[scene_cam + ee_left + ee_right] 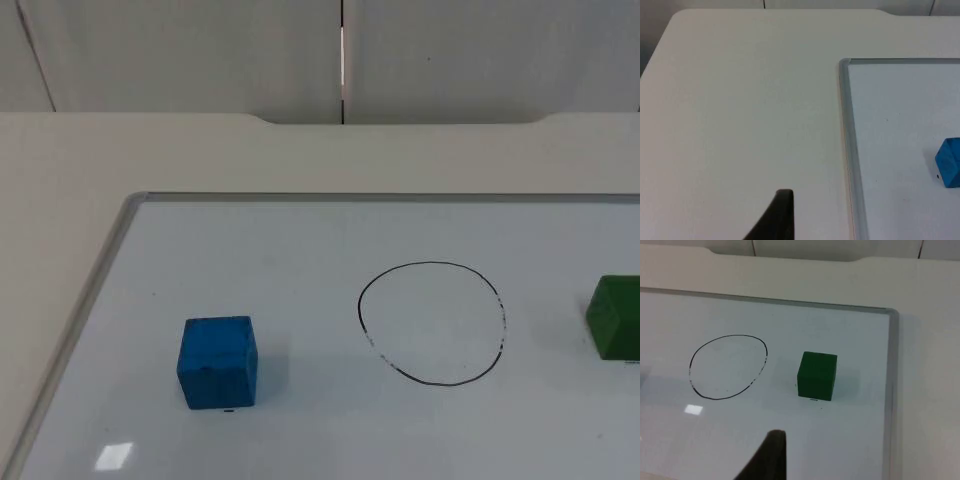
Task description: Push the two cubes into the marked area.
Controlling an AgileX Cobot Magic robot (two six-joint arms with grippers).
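A blue cube stands on the whiteboard, left of a hand-drawn black circle. A green cube stands right of the circle, cut off by the picture's edge. Both cubes are outside the line. In the left wrist view, my left gripper hangs over bare table beyond the board's frame, well apart from the blue cube. In the right wrist view, my right gripper is above the board, short of the green cube and the circle, touching neither.
The whiteboard has a raised grey frame along its left and far sides, lying on the white table. The grey partition wall closes off the table's far end. The board's right frame runs past the green cube.
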